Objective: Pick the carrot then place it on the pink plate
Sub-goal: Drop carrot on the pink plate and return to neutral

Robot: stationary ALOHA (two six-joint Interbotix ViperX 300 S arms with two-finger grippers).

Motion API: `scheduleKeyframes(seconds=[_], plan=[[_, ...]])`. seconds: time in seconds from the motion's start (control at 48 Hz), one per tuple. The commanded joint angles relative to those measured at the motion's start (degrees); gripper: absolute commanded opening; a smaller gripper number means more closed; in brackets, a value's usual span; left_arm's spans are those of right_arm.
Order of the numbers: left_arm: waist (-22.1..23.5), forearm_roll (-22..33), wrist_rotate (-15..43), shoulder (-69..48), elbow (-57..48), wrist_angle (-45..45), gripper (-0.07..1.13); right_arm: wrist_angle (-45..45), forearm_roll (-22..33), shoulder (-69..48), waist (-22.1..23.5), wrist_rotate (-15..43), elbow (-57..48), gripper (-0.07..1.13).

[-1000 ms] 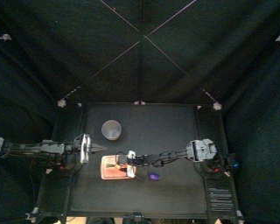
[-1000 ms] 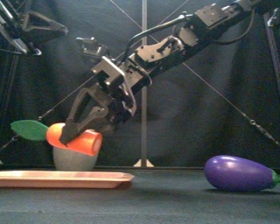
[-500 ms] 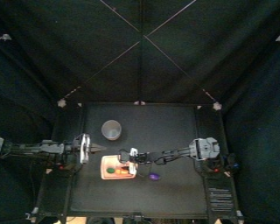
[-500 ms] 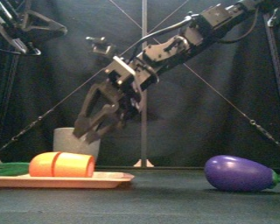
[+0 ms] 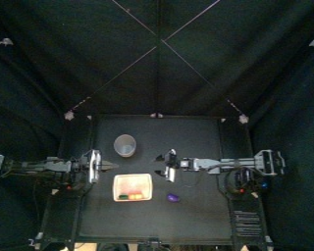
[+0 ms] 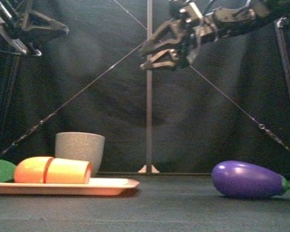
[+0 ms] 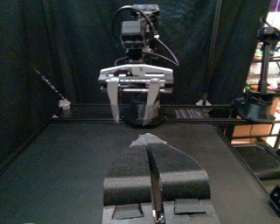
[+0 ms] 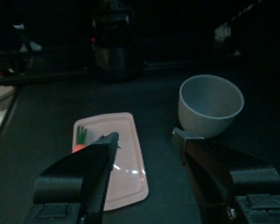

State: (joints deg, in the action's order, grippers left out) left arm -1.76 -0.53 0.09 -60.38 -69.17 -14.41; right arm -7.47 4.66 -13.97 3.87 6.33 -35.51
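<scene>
The orange carrot (image 6: pixel 53 169) with green leaves lies on the flat pink plate (image 6: pixel 105 187) at the front left of the table. In the top view the carrot (image 5: pixel 130 186) rests in the plate (image 5: pixel 146 195). My right gripper (image 6: pixel 167 51) hangs open and empty, high above the table and to the right of the plate; from above the right gripper (image 5: pixel 171 164) is just behind the plate's right corner. Its wrist view shows the plate (image 8: pixel 119 162) between the open jaws. My left gripper (image 7: pixel 150 140) is shut and rests left of the plate.
A tall grey speckled cup (image 6: pixel 80 151) stands behind the plate, also seen from above as the cup (image 5: pixel 126 146). A purple toy eggplant (image 6: pixel 248 179) lies at the front right; the eggplant (image 5: pixel 173 197) sits just right of the plate.
The right gripper let go of the carrot onto the plate, opened, then rose and drew back to the right. The left arm stayed still.
</scene>
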Motion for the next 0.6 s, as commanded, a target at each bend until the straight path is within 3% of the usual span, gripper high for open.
scheduleKeyframes(seconds=[0.021,0.604], plan=[[-0.44,-0.09,0.09,-0.26,0.88,-0.26,-0.03,-4.39,0.09,-9.14,0.09,-0.09,-5.45,0.89],[-1.49,-0.62,0.18,-0.79,0.88,1.49,-0.03,-8.44,4.57,-40.25,-4.04,0.18,-24.79,0.89]])
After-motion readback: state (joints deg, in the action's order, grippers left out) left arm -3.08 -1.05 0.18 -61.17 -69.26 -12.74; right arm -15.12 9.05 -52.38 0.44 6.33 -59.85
